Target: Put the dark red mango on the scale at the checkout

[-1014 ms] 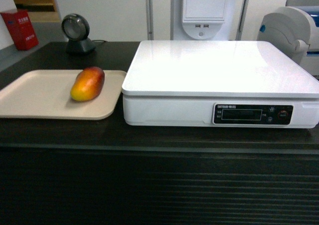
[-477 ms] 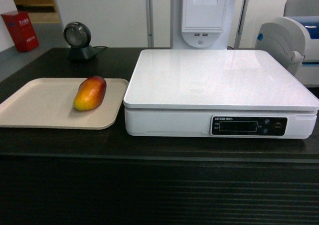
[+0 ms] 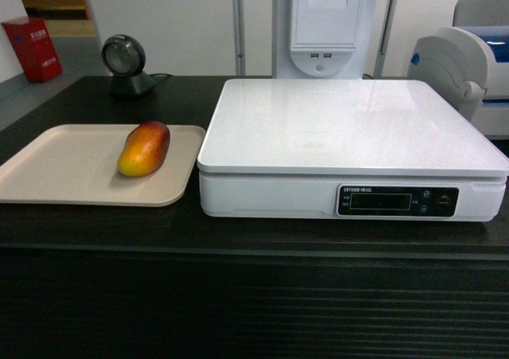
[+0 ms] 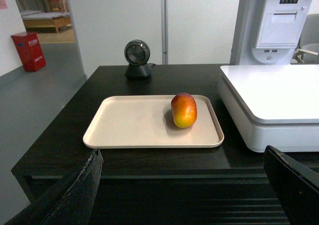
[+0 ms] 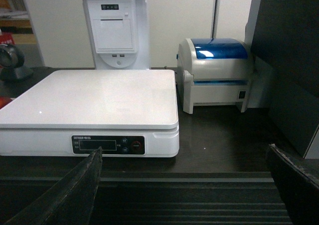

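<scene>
The dark red mango (image 3: 144, 148) (image 4: 184, 110) lies on a beige tray (image 3: 56, 168) (image 4: 134, 125) at the left of the checkout counter (image 3: 254, 239). To its right stands the white scale (image 3: 350, 128) (image 5: 94, 95) (image 4: 279, 95), its top bare. In the left wrist view my left gripper (image 4: 183, 185) is open, low in front of the counter's ribbed front, well short of the mango. My right gripper (image 5: 184, 185) is open too, in front of the counter, facing the scale's right end. Neither gripper shows in the head view.
A round black scanner (image 3: 126, 63) (image 4: 137, 58) stands behind the tray. A white receipt printer stand (image 3: 322, 25) rises behind the scale. A grey and blue label printer (image 5: 217, 73) (image 3: 469, 56) sits right of the scale. A red box (image 3: 32, 48) is far left on the floor.
Between one second and half a second ago the head view shifted, so the counter and things sit slightly lower in frame. Since then nothing has moved.
</scene>
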Available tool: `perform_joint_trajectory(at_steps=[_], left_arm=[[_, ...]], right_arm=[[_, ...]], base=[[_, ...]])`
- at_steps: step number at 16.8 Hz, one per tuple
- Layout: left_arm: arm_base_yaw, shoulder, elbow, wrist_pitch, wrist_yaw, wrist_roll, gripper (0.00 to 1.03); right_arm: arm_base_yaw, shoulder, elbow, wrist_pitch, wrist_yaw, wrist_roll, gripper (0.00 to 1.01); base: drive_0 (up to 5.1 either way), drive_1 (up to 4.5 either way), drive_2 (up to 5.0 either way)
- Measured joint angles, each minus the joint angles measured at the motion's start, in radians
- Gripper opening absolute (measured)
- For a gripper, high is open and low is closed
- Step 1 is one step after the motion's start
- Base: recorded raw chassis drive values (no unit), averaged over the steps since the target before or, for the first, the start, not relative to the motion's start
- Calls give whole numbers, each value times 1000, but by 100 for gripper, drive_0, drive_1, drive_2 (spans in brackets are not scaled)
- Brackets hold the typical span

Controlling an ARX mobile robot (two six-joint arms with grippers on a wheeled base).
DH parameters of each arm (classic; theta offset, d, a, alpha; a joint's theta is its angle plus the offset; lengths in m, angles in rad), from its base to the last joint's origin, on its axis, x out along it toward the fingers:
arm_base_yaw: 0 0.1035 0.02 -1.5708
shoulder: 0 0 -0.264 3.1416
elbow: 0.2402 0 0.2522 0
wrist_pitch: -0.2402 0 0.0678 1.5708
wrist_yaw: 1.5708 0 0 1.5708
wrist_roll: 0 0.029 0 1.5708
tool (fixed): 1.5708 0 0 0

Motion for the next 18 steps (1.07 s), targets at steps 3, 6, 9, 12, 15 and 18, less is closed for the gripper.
perform_joint_trajectory(at_steps=[3,6,9,12,15,18], left_arm=[[0,0,0,0,0,0,98],[0,0,0,0,0,0,98],[-139,92,37,-70,-251,-45,98],[-273,279,107,135,-456,-45,98],[-56,673,168,504,-214,-21,98],[62,1155,394,795,-23,-2,98]], right_arm=[[0,0,0,0,0,0,98],[0,0,0,0,0,0,98],[0,0,0,0,1,0,98],[0,0,0,0,0,0,98],[0,0,0,0,0,0,98],[0,0,0,0,0,0,98]], base=[[0,0,0],[0,0,0],[0,0,0],[0,0,0],[0,0,0],[0,0,0]])
